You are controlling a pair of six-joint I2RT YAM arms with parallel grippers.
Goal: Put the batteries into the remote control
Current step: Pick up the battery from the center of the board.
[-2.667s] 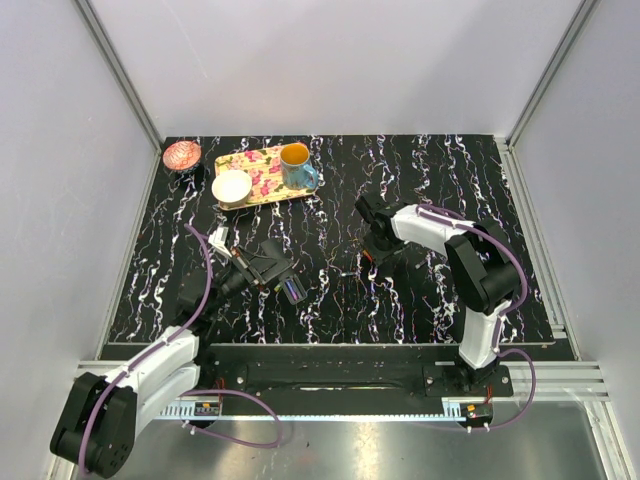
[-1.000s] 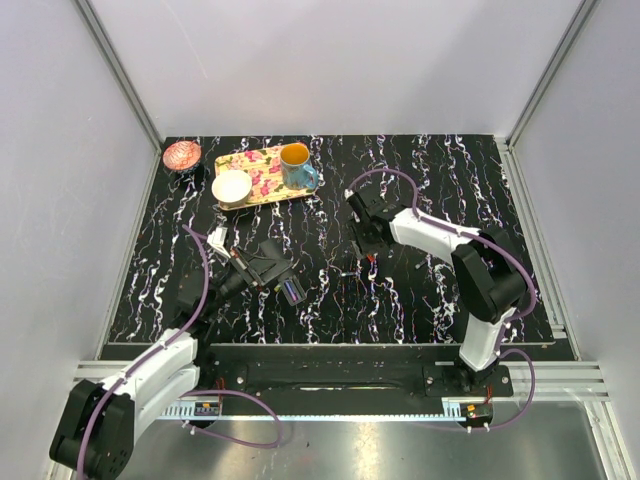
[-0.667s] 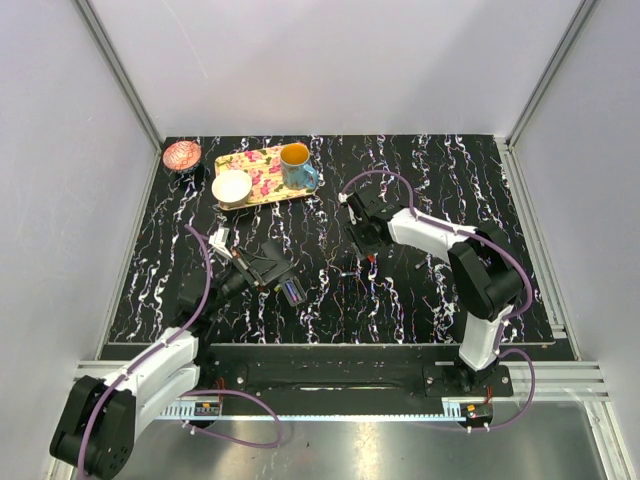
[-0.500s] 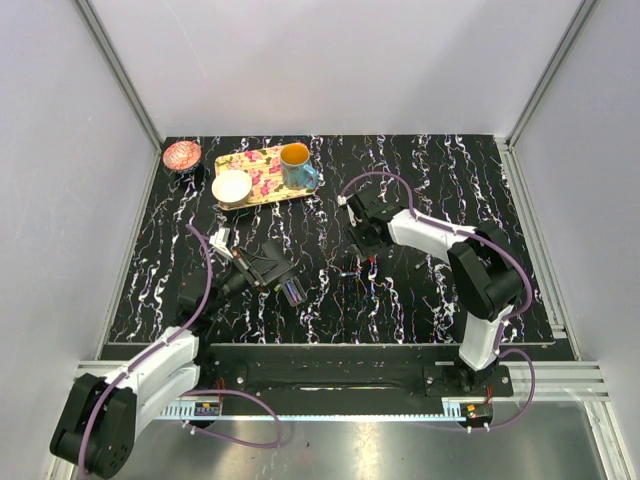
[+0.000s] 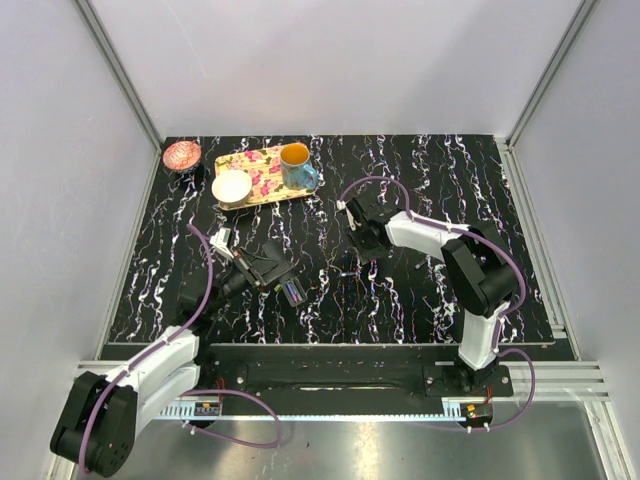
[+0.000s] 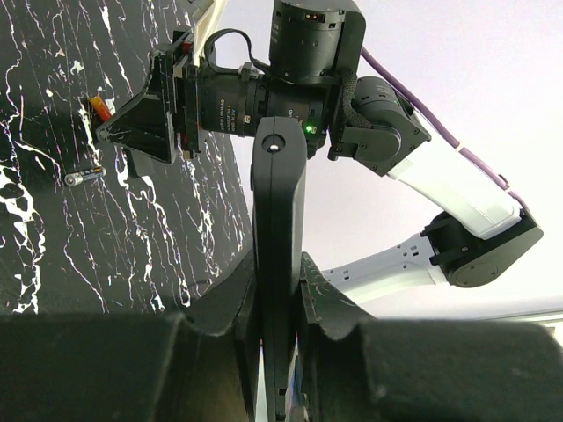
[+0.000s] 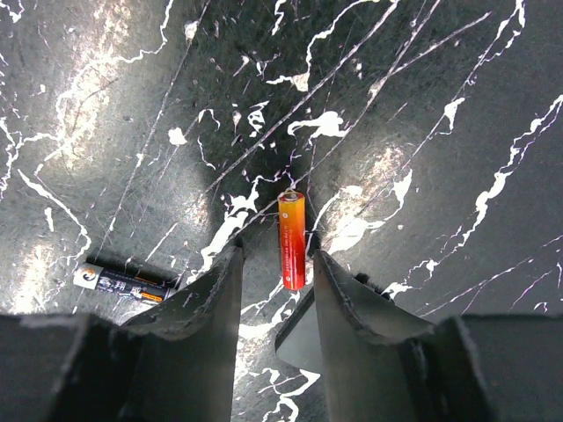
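The remote control point(image 6: 280, 176) is a thin black slab. In the left wrist view it is seen edge-on and rises from the bottom centre of the frame, its long axis almost straight up the picture, with a small round dot near its upper end. The left tool point(image 6: 278, 265) is clamped on its lower part, one finger pressed to each flat face. In the overhead view the remote sits left of centre, above the tabletop point(image 5: 420, 300), and slants from upper left to lower right. A blue-purple strip shows at its lower-right end (too small to tell whether that is a battery).

Two batteries lie on the tabletop in the right wrist view. The orange battery point(image 7: 292, 239) is a slim cylinder, red-orange at its lower end and paler yellow at its top. It lies just right of centre with its long axis running almost straight up the frame. The right tool point(image 7: 275, 255) stands part-open astride it, the fingers point(image 7: 339, 290) on either side of its lower end with a narrow gap on each side, holding nothing. The black battery point(image 7: 123, 281) lies at lower left, well apart from the orange one. Its long axis is nearly level, with a silvery end at the left and an orange band at the right.
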